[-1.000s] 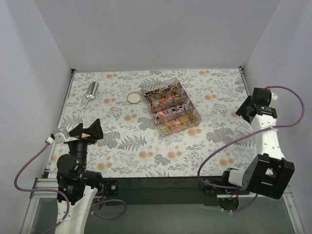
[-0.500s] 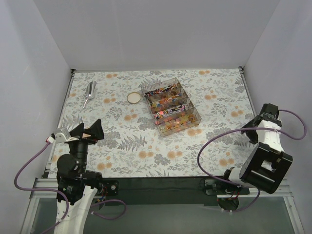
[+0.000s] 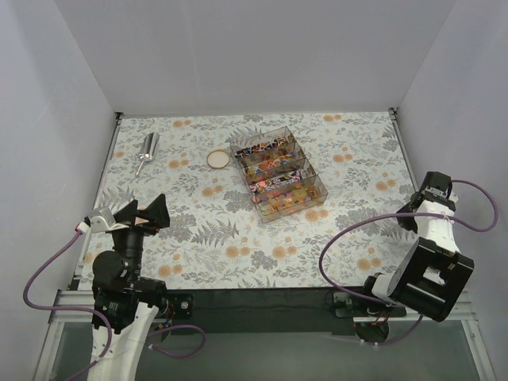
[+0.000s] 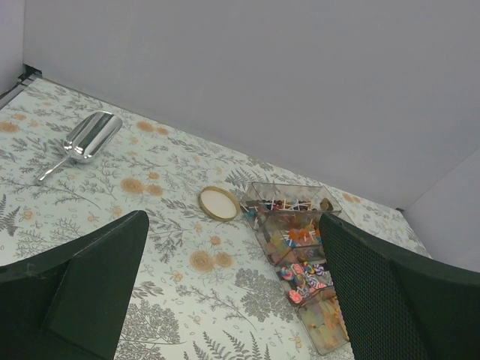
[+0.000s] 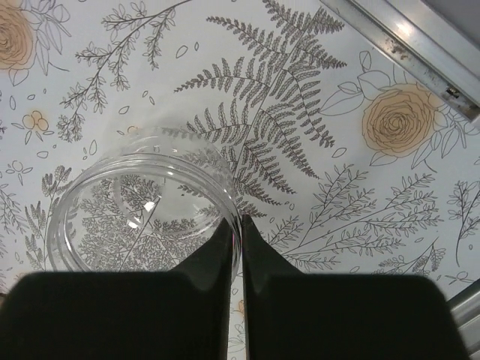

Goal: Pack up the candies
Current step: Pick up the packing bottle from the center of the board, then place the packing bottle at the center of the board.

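Note:
The candies [image 3: 276, 176] lie in mixed colours inside a clear compartment box [image 3: 316, 184] at the table's middle back; the left wrist view shows the candies [image 4: 304, 266] there too. My right gripper [image 3: 433, 190] is down at the table's right edge. In the right wrist view the right gripper [image 5: 238, 222] is shut on the rim of a clear round jar [image 5: 112, 195], one finger inside the wall and one outside. The jar holds nothing. My left gripper [image 3: 141, 213] hovers open over the near left of the table, nothing between its fingers [image 4: 82, 285].
A gold-rimmed round lid [image 3: 217, 159] lies left of the box, and a metal scoop [image 3: 148, 151] rests at the back left. A metal rail [image 5: 405, 45] runs along the table edge just beyond the jar. White walls close in three sides.
My right arm swung from farther back toward the near right edge and came down. Its jaws closed onto the jar's rim. The left arm stayed still.

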Tool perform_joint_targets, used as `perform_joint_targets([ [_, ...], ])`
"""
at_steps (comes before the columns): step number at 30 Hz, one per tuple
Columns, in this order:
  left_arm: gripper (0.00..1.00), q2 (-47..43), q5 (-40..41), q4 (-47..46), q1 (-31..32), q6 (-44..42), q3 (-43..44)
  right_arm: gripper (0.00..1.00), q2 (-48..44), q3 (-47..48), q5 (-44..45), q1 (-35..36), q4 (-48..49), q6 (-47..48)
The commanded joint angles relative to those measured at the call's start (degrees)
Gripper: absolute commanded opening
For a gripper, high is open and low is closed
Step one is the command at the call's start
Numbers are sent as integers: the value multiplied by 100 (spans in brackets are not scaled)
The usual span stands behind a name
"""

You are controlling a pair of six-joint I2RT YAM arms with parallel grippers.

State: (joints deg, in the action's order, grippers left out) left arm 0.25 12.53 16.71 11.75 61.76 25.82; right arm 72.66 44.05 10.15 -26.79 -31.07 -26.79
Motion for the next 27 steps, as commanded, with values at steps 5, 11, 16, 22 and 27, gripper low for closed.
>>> perform_joint_targets([
  [5, 97, 70, -339, -141, 21, -41, -86, 1, -244, 376, 513, 1067, 128, 253],
  [11, 97, 352, -366, -133, 21, -67, -77, 1, -411, 665, 506, 2525, -275, 700],
  [16, 97, 712, -489, -212, 21, -120, -86, 1, -463, 745, 145, 3933, -716, 877],
  [22, 97, 1038, -419, -177, 21, -164, -42, 1, -298, 710, 496, 5841, -1172, 298],
  [27, 97, 1293, -313, -115, 21, -155, 19, 1, 195, 789, 1075, 6817, -1261, 121],
])
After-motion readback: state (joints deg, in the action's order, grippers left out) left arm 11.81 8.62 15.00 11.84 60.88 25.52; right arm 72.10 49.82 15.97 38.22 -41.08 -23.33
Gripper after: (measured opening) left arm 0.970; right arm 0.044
